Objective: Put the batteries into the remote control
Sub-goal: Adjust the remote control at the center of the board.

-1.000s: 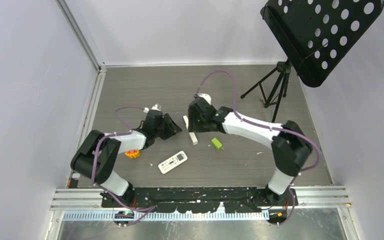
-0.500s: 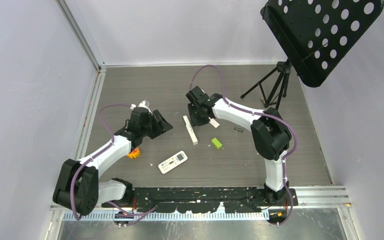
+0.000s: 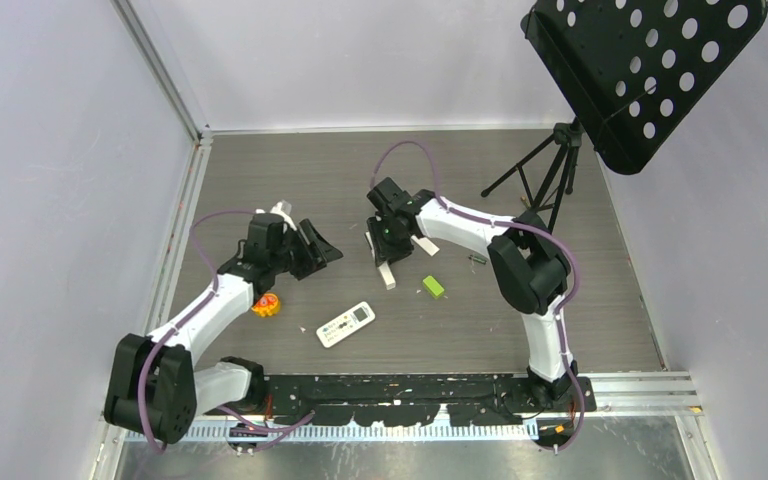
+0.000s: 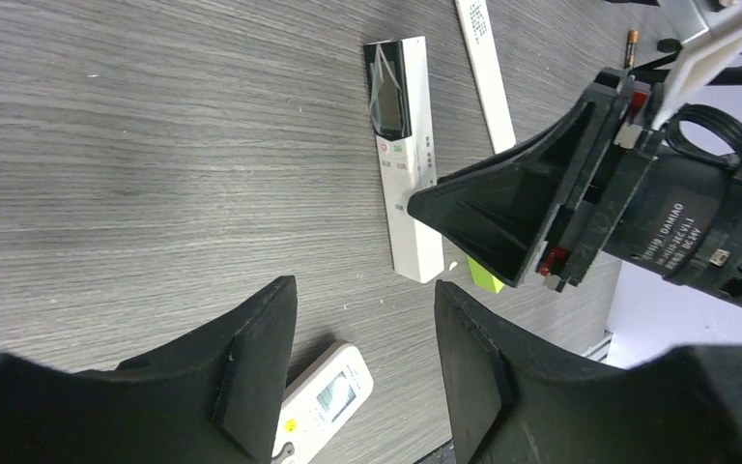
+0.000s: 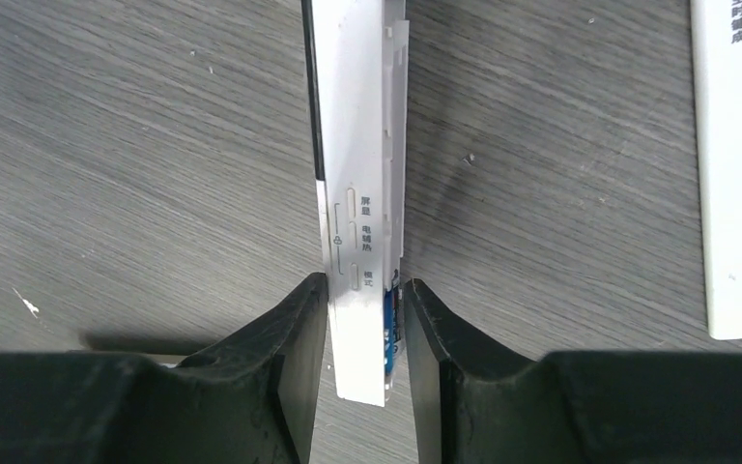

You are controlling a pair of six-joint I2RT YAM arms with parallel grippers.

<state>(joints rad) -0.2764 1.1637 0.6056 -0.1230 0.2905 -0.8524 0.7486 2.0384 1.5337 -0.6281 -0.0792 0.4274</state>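
A long white remote (image 3: 387, 268) lies mid-table; in the right wrist view it (image 5: 362, 145) stands tilted on its edge. My right gripper (image 3: 385, 234) (image 5: 365, 290) is shut on its end, and a blue battery (image 5: 393, 324) shows in the remote's back between my fingers. A dark battery (image 3: 477, 259) lies loose to the right and also shows in the left wrist view (image 4: 631, 39). A short white remote (image 3: 346, 324) (image 4: 324, 401) lies nearer the front. My left gripper (image 3: 322, 250) (image 4: 365, 290) is open and empty, left of the long remote.
A flat white piece with printed text (image 3: 425, 245) (image 5: 734, 164) lies just right of the long remote. A bright green block (image 3: 433, 286) sits beside it. An orange object (image 3: 265, 305) lies under the left arm. A black tripod stand (image 3: 550, 175) stands at the back right.
My left gripper has drawn back to the left, away from the long remote. My right gripper has moved down and turned at the remote's far end and the right arm has folded inward.
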